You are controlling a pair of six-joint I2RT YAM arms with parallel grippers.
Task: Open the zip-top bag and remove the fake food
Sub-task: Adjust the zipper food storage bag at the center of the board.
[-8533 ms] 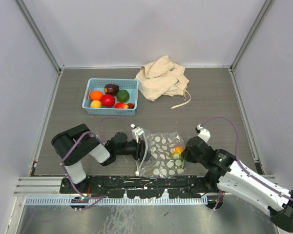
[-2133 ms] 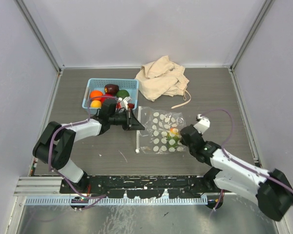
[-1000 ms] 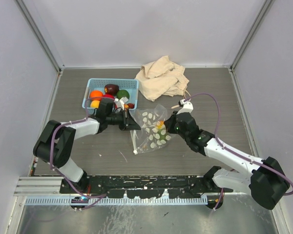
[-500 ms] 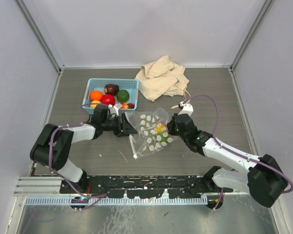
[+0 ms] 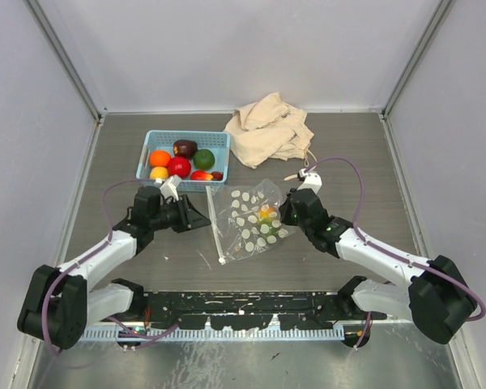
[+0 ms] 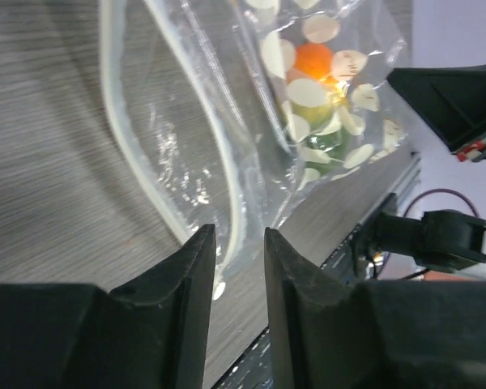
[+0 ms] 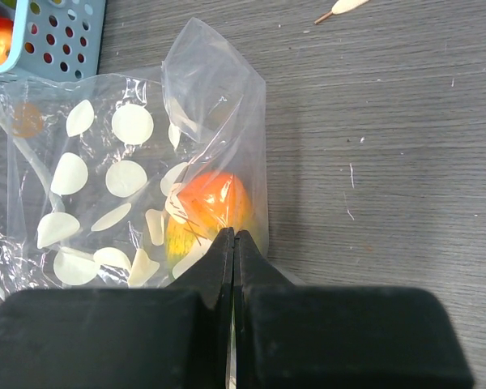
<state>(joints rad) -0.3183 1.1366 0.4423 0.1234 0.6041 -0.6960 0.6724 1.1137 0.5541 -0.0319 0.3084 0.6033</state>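
The zip-top bag (image 5: 245,224) is clear with white dots and lies in the middle, its white zip strip (image 5: 214,229) at the left, and its mouth looks open in the left wrist view (image 6: 227,121). An orange and yellow-green piece of fake food (image 7: 209,212) sits inside at the right end and also shows in the top view (image 5: 266,215). My right gripper (image 7: 233,235) is shut on the bag's right edge, beside the fruit (image 5: 287,212). My left gripper (image 6: 235,237) is slightly open and empty, just left of the zip strip (image 5: 202,217).
A light blue basket (image 5: 156,183) holding several fruits stands behind the left gripper; its corner shows in the right wrist view (image 7: 61,36). A beige cloth drawstring bag (image 5: 267,130) lies at the back centre, its cord (image 5: 301,172) trailing near the right arm.
My left gripper has let go of the zip edge and pulled back to the left. Before that both arms carried the bag from the near edge to the middle. The right gripper keeps hold.
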